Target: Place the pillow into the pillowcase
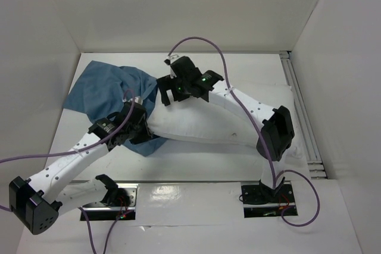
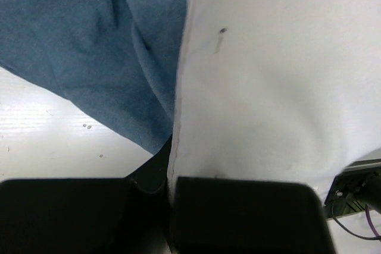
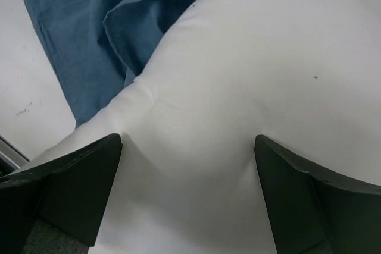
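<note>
The white pillow [image 1: 208,124] lies across the middle of the table, its left end against the wrinkled blue pillowcase [image 1: 98,90]. My left gripper [image 1: 138,128] is at the pillow's near-left corner. In the left wrist view, the left gripper [image 2: 169,185] is shut on the seam edge of the pillow [image 2: 268,87], with the pillowcase [image 2: 89,46] just to its left. My right gripper [image 1: 165,94] hangs over the pillow's far-left corner. In the right wrist view, the right gripper [image 3: 187,147] is open, its fingertips [image 3: 107,153] spread wide on the pillow [image 3: 238,69], the pillowcase [image 3: 77,40] beyond.
White walls enclose the table [image 1: 196,162] at the back and both sides. A metal rail [image 1: 302,117] runs along the right edge. Purple cables [image 1: 208,46] loop above the right arm, and the arm bases [image 1: 265,197] stand at the near edge.
</note>
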### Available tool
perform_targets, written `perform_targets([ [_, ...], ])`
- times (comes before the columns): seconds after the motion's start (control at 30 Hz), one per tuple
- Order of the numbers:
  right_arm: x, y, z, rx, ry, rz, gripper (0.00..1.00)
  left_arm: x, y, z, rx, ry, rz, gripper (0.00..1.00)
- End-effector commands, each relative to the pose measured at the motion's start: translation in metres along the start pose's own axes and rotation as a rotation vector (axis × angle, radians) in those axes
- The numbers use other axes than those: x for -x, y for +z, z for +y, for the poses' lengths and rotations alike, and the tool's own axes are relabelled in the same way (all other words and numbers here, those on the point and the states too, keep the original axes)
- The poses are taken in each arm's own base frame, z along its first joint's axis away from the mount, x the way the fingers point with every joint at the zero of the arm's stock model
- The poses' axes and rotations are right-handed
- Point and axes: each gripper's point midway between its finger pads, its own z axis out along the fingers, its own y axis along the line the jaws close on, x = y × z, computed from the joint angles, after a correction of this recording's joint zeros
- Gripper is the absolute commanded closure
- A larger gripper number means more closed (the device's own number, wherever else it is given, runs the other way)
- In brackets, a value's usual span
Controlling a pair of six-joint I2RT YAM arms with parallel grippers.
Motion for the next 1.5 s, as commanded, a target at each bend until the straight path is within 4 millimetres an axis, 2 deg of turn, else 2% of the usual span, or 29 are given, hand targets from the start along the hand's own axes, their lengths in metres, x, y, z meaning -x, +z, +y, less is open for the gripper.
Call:
perform_targets([
  [0.0,-0.033,-0.004,0.021,-0.012,-0.088,0.110,0.01,0.009,-0.007,-0.001,-0.023,-0.012,-0.034,1.00],
  [0.07,-0.068,0.012,0.020,-0.037,-0.099,0.200,0.01,0.009,-0.007,-0.001,-0.023,-0.012,-0.034,1.00],
  [0.1,-0.073,0.015,0.019,-0.040,-0.091,0.208,0.06,0.009,-0.007,-0.001,-0.023,-0.012,-0.034,1.00],
  [0.13,-0.080,0.022,0.014,-0.057,-0.093,0.218,0.18,0.011,-0.009,-0.003,-0.029,-0.013,-0.041,1.00],
  [0.17,-0.090,0.027,0.002,-0.100,-0.079,0.242,0.62,0.011,-0.009,-0.003,-0.029,-0.013,-0.041,1.00],
  [0.2,-0.087,0.028,-0.006,-0.127,-0.053,0.233,0.92,0.012,-0.011,-0.004,-0.037,-0.014,-0.048,1.00],
  [0.23,-0.086,0.028,-0.017,-0.162,-0.030,0.232,1.00,0.011,-0.012,-0.002,-0.030,-0.013,-0.042,1.00],
  [0.27,-0.078,0.028,-0.037,-0.216,0.004,0.215,1.00,0.011,-0.012,-0.002,-0.030,-0.013,-0.042,1.00],
  [0.33,-0.050,0.016,-0.049,-0.237,0.032,0.127,1.00,0.009,-0.015,-0.002,-0.038,-0.004,-0.036,1.00],
  [0.37,-0.028,0.004,-0.057,-0.236,0.061,0.056,1.00,0.008,-0.017,-0.003,-0.052,-0.005,-0.035,1.00],
  [0.4,-0.015,-0.002,-0.056,-0.213,0.066,0.022,1.00,0.005,-0.014,0.000,-0.043,-0.004,-0.027,0.95],
  [0.43,-0.012,-0.006,-0.056,-0.198,0.074,0.015,1.00,0.006,-0.014,0.001,-0.039,-0.011,-0.030,0.89],
  [0.5,-0.001,-0.010,-0.044,-0.138,0.065,0.000,1.00,0.002,-0.008,0.003,-0.036,0.000,-0.015,0.83],
  [0.6,-0.004,-0.008,-0.040,-0.112,0.056,0.021,1.00,0.003,0.003,0.000,-0.044,-0.001,-0.023,0.80],
  [0.63,-0.010,-0.006,-0.042,-0.116,0.056,0.034,1.00,0.005,0.003,-0.004,-0.063,-0.003,-0.027,0.75],
  [0.7,-0.010,-0.003,-0.039,-0.096,0.056,0.031,1.00,0.005,0.010,-0.009,-0.074,-0.002,-0.018,0.77],
  [0.73,-0.014,-0.001,-0.040,-0.099,0.056,0.040,1.00,0.005,0.010,-0.009,-0.074,-0.014,-0.018,0.92],
  [0.77,-0.014,-0.001,-0.040,-0.099,0.056,0.040,1.00,0.000,0.015,-0.005,-0.058,-0.013,-0.002,1.00],
  [0.83,-0.014,-0.001,-0.040,-0.099,0.056,0.040,1.00,0.000,0.015,-0.006,-0.058,-0.023,-0.001,1.00],
  [0.97,0.008,-0.013,-0.047,-0.153,0.044,-0.022,1.00,0.001,0.006,-0.003,-0.053,-0.033,-0.009,1.00],
  [1.0,0.022,-0.019,-0.048,-0.170,0.035,-0.061,1.00,0.006,0.000,-0.004,-0.061,-0.043,-0.025,1.00],
  [1.07,0.024,-0.021,-0.050,-0.183,0.021,-0.064,1.00,0.007,-0.008,-0.001,-0.048,-0.043,-0.026,1.00],
  [1.2,-0.004,-0.016,-0.056,-0.214,-0.015,-0.022,1.00,0.024,-0.034,0.000,-0.044,-0.073,-0.083,1.00],
  [1.23,-0.034,-0.006,-0.058,-0.232,-0.034,0.045,1.00,0.027,-0.039,-0.003,-0.058,-0.085,-0.096,1.00],
  [1.27,-0.055,0.000,-0.059,-0.234,-0.032,0.078,1.00,0.033,-0.047,-0.002,-0.065,-0.095,-0.123,1.00],
  [1.3,-0.055,0.000,-0.057,-0.240,-0.041,0.075,1.00,0.033,-0.047,-0.002,-0.065,-0.095,-0.124,1.00],
  [1.33,-0.078,0.009,-0.055,-0.250,-0.051,0.120,1.00,0.036,-0.054,-0.004,-0.085,-0.097,-0.143,1.00],
  [1.4,-0.091,0.018,-0.058,-0.280,-0.031,0.147,1.00,0.040,-0.062,-0.007,-0.108,-0.100,-0.165,1.00],
  [1.47,-0.114,0.028,-0.055,-0.304,-0.027,0.213,1.00,0.045,-0.072,-0.014,-0.142,-0.103,-0.185,1.00],
])
